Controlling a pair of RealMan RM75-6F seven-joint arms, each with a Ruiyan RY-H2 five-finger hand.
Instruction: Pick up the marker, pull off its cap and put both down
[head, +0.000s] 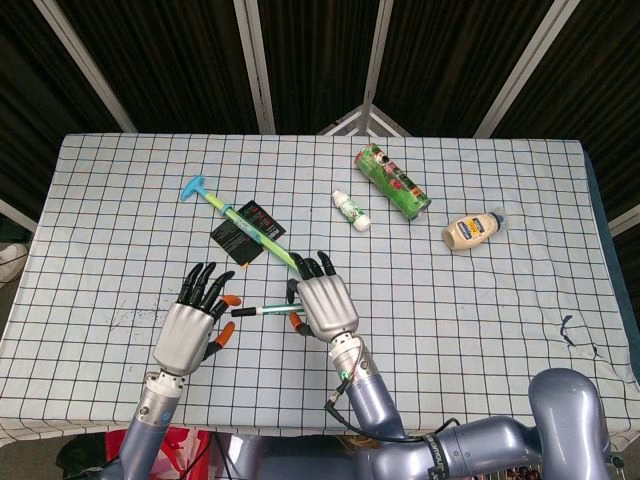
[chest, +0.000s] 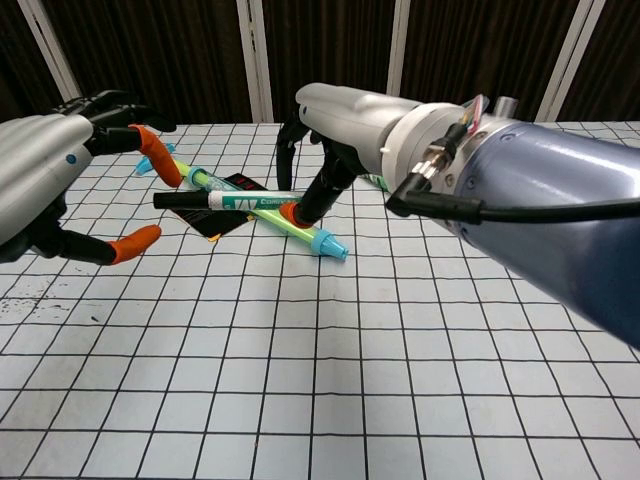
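In front of black card (head: 243, 233), right hand (head: 322, 303) pinches marker (chest: 245, 200); close your spread, empty left hand (head: 193, 325) squarely on black cap, pull along barrel.

The marker (chest: 240, 200) is slim, with a white barrel carrying a teal label band and a black cap (chest: 178, 199) still fitted on one end. It is held level above the checkered counter (chest: 330, 350), pinched at its uncapped end by the right hand (chest: 335, 125), the capped end pointing toward the left hand (chest: 60, 170). In the head view the marker (head: 262, 309) runs left to right between the two hands, its cap tip just beside the left hand's orange fingertips (head: 229, 299).
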